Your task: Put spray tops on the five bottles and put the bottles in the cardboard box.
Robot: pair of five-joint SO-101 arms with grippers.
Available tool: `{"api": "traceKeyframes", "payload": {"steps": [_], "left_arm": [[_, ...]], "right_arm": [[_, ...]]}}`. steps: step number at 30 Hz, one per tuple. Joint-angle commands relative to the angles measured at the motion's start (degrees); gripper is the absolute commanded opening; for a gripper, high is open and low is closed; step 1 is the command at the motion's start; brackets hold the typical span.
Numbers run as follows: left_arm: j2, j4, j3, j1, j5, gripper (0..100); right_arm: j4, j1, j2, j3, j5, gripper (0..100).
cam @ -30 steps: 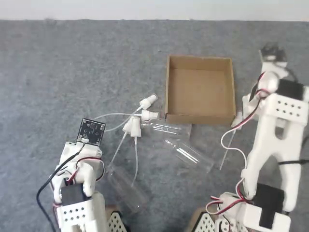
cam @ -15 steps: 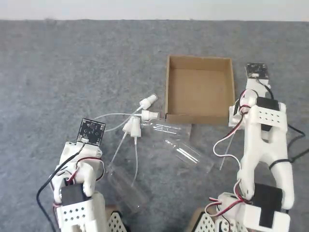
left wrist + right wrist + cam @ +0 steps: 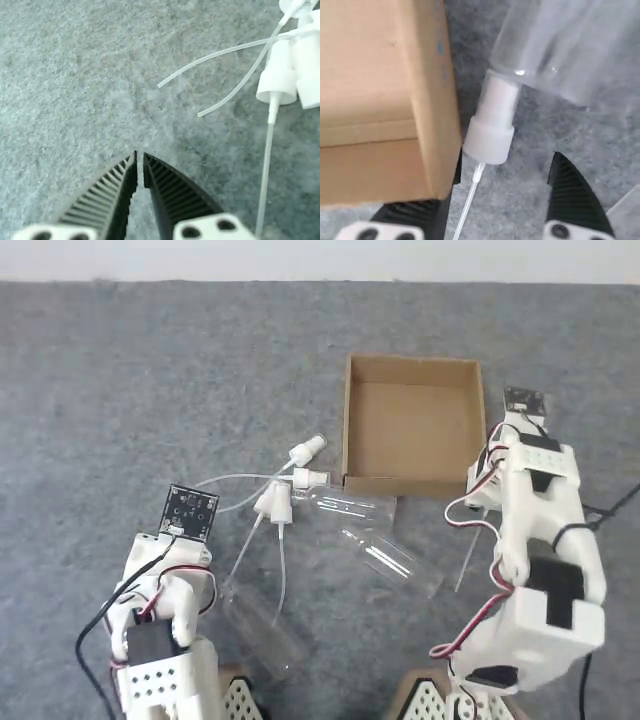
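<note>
Clear bottles lie on their sides on the grey worktop near the open cardboard box, white long-tubed spray tops beside them; left jaws nearly together, right jaws apart at one top by the box's corner.

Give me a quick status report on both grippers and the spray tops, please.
Left gripper shut over bare carpet. Right gripper open, straddling a spray top beside the cardboard box. Box corner crowding it.
</note>
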Motion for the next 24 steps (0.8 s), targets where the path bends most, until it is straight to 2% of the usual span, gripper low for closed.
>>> {"api": "traceKeyframes", "payload": {"steps": [1,5,14,19,24], "left_arm": [[0.3,0.2,-0.7,0.1,-0.5,1],[0.3,0.2,-0.7,0.1,-0.5,1],[0.3,0.2,-0.7,0.1,-0.5,1],[0.3,0.2,-0.7,0.1,-0.5,1],[0.3,0.2,-0.7,0.1,-0.5,1]], "right_arm": [[-1.1,2.2,-0.6,-3.6,-0.5,15.1],[-1.1,6.1,-0.7,-3.7,-0.1,8.7],[-0.9,13.0,-0.7,-4.2,5.8,8.5],[0.7,14.0,-0.7,-6.2,7.6,9.0],[4.4,12.7,-0.7,-9.2,9.8,18.1]]}}
